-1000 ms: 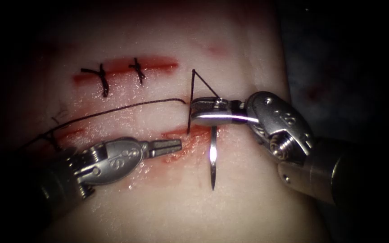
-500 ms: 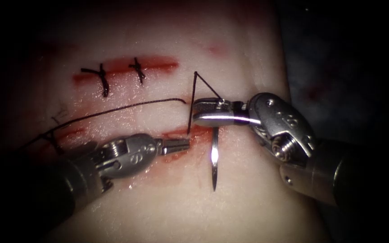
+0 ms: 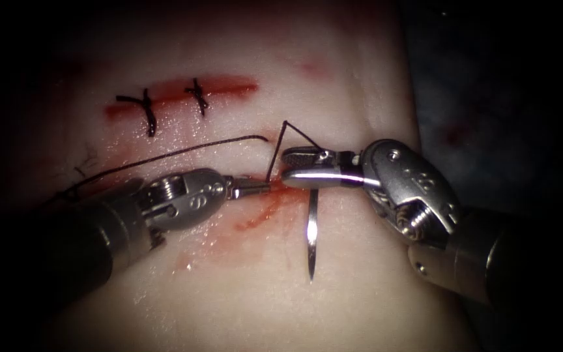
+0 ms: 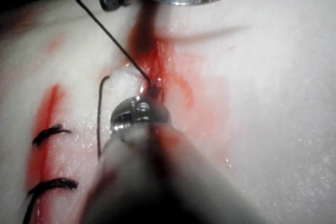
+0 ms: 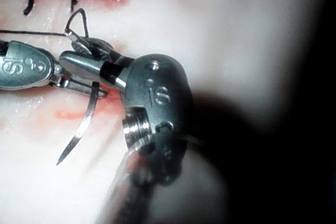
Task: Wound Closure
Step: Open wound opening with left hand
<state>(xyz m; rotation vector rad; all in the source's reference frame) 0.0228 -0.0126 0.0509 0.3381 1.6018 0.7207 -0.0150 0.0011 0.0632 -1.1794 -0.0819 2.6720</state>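
Observation:
My right tool (image 3: 289,167) comes in from the right with its jaws shut on the curved needle (image 3: 311,234) near the tail end. The needle hangs free of the tissue (image 3: 360,98), point toward the near edge. Dark thread (image 3: 280,146) rises from the tail to a peak, then drops straight to the red cut (image 3: 275,195). There my left tool (image 3: 263,189) has its jaws closed on the thread at the tissue surface. In the left wrist view the thread (image 4: 113,43) runs into the left tool (image 4: 151,91). In the right wrist view the needle (image 5: 84,124) curves below the right tool (image 5: 67,57).
A second cut (image 3: 229,86) further back carries two dark stitches (image 3: 148,114). A loose length of thread (image 3: 184,151) lies across the tissue toward the left. Red fluid (image 3: 255,218) smears the tissue near the left tool. The tissue's right edge (image 3: 406,98) drops into dark background.
My left tool has moved right and further back, reaching the thread at the cut. The right tool with the needle has sunk slightly, and the thread's peak is lower.

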